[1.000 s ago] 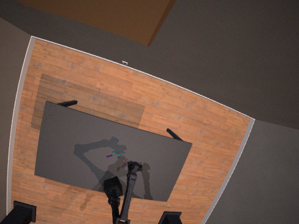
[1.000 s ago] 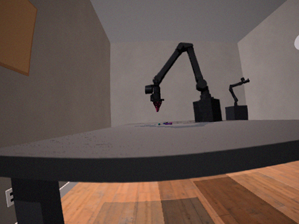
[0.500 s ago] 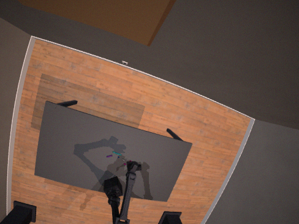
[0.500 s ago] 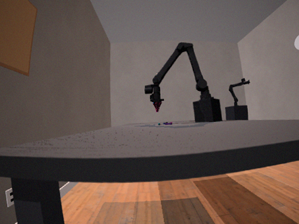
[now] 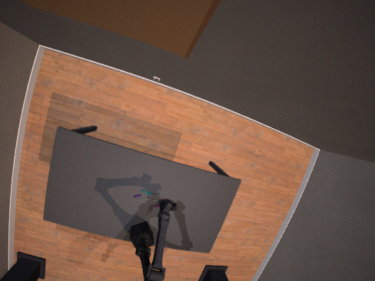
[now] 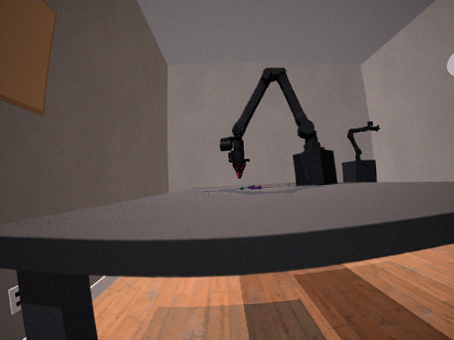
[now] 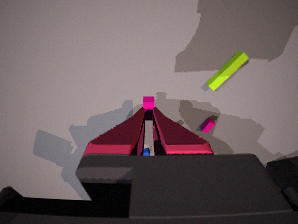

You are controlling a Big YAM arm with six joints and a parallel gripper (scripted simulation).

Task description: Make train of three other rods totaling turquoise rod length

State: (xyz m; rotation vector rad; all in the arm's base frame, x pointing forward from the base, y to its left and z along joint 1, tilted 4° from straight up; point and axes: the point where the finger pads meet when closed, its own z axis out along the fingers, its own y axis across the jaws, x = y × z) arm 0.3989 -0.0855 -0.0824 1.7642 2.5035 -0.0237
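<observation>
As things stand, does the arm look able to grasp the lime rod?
Probably not yet: the end effector appears shut on a bright pink piece, which would need setting down first. Nothing visibly covers the lime rod.

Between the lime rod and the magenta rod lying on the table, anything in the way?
No rod shows between lime rod and magenta rod in the wrist view.

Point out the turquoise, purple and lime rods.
Turquoise rod (image 5: 146, 192) (image 6: 241, 188): top view, middle of its length; exterior view, its visible part.
Purple rod (image 5: 137, 196) (image 6: 255, 188): top and exterior views, middle of its visible side.
Lime rod (image 7: 227, 71): wrist view, middle of its length.
</observation>
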